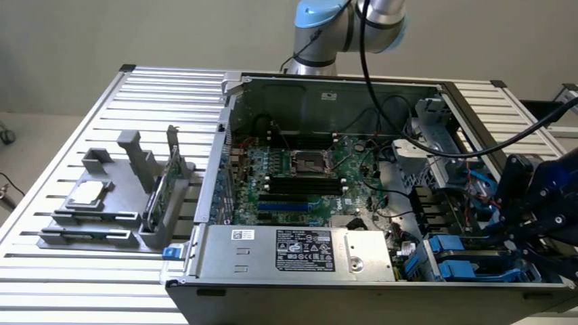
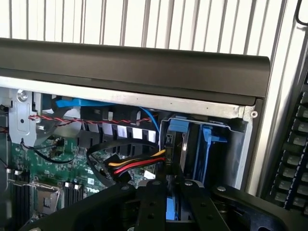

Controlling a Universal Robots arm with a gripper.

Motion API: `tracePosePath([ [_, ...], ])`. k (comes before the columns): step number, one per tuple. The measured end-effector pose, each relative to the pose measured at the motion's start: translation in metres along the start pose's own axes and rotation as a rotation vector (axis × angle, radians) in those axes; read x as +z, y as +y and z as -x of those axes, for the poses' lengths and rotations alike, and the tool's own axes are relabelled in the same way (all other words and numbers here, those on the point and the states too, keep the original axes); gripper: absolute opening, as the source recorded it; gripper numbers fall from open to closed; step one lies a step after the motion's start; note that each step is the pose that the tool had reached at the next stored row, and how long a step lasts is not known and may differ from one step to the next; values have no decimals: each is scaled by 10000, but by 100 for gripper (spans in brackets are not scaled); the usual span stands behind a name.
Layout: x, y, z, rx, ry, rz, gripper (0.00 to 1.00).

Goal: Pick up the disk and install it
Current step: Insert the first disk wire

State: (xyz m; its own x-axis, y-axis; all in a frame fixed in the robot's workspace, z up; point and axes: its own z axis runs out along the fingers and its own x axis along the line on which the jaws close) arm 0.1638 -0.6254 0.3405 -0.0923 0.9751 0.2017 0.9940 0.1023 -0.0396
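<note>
Jaws nearly closed, my gripper (image 2: pixel 167 211) is empty over the disk (image 2: pixel 171 204) with its blue carrier rail, directly above the drive bay (image 2: pixel 192 144) at the corner of the open computer case (image 1: pixel 316 88). Risk, as I judge it: a slight tilt could jam the rails against the bay walls, and the yellow-red power cable (image 2: pixel 139 166) lying just beside could snag. My own fingers hide most of the disk; bay depth cannot be made out.
</note>
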Motion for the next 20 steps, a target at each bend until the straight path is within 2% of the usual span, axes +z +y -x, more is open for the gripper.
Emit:
tracePosePath([
  [4, -7, 1, -21, 31, -221, -20, 17],
  [8, -4, 5, -61, 48, -374, -33, 17],
  [12, 2, 8, -87, 86, -561, -46, 17],
  [16, 11, 13, -135, 110, -701, -55, 17],
  [20, 18, 16, -169, 163, -789, -56, 17],
])
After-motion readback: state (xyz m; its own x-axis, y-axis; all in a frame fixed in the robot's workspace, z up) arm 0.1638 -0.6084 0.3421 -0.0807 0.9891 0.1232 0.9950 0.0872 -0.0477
